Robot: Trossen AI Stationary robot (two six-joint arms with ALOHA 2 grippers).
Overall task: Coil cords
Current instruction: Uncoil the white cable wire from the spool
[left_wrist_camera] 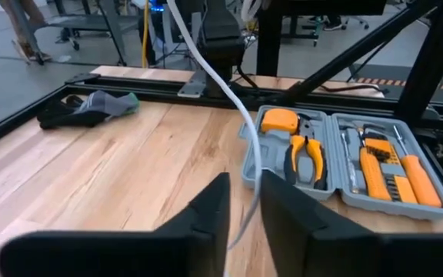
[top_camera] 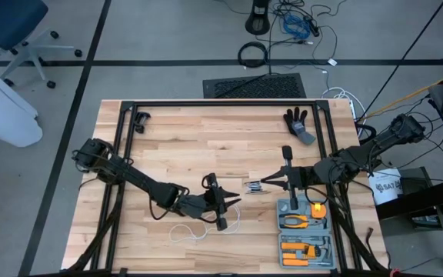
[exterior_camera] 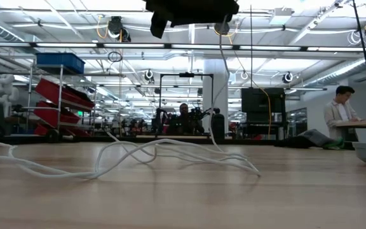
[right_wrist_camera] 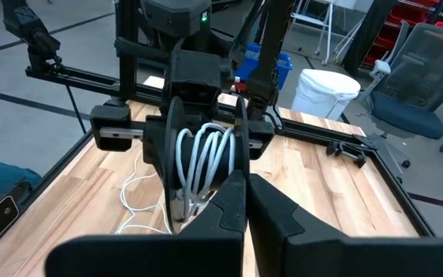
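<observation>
right wrist view and high view show reel (right_wrist_camera: 201, 165), right hand (right_wrist_camera: 244, 201) gripping it

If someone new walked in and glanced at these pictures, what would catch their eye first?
Most likely the white cord running between the two arms near the table's middle, hanging by the left gripper. Next, the black reel wound with white loops, which the right gripper holds shut on its rim. Then the open grey tool case with orange tools, at the table's near right.
</observation>
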